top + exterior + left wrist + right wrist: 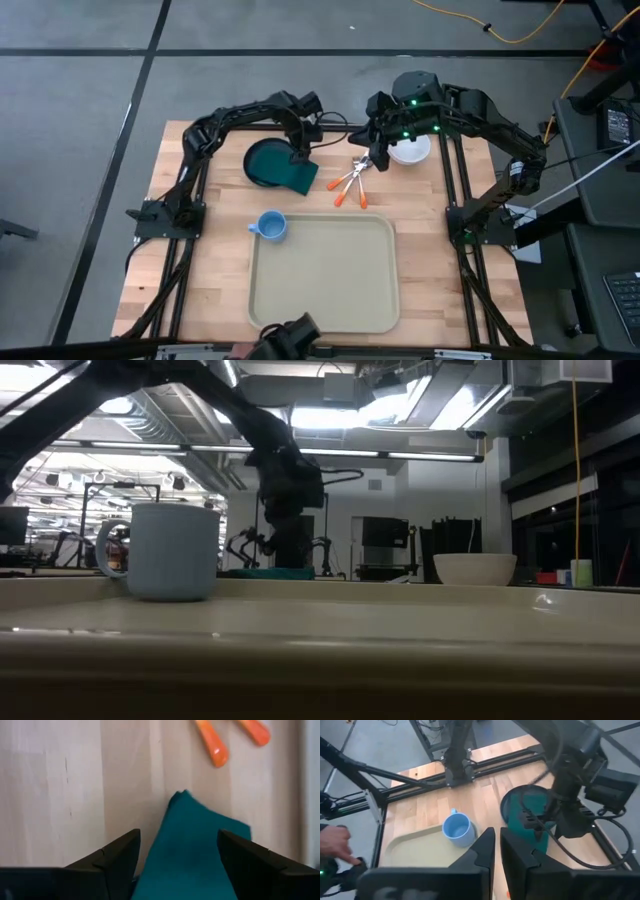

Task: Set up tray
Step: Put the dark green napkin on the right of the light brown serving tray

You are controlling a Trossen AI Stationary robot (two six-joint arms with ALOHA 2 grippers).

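The beige tray [320, 290] lies at the table's near middle. A light blue mug [272, 226] stands at its far left corner. A dark teal plate [262, 160] lies at the far left, with a dark green napkin [298, 178] lying partly on its right side. My left gripper [300, 155] is open, pointing down over the napkin [190, 850], one finger on either side of it. My right gripper [372, 158] is shut, above the metal ends of the orange-handled cutlery [350, 188], beside a white bowl [410, 150]. I see nothing between its fingers [487, 850]. My left gripper comes at the napkin from above with its fingers [120, 855] spread on either side of the cloth's strip [200, 835]. I cannot tell whether they touch it. The napkin lies flat on the plate and table.
The cutlery lies on the wood between the napkin and the bowl. Bare wood lies to the left and right of the tray. A person's hand [335, 842] shows at the table's near left side. A dark device [290, 335] sits at the near edge.
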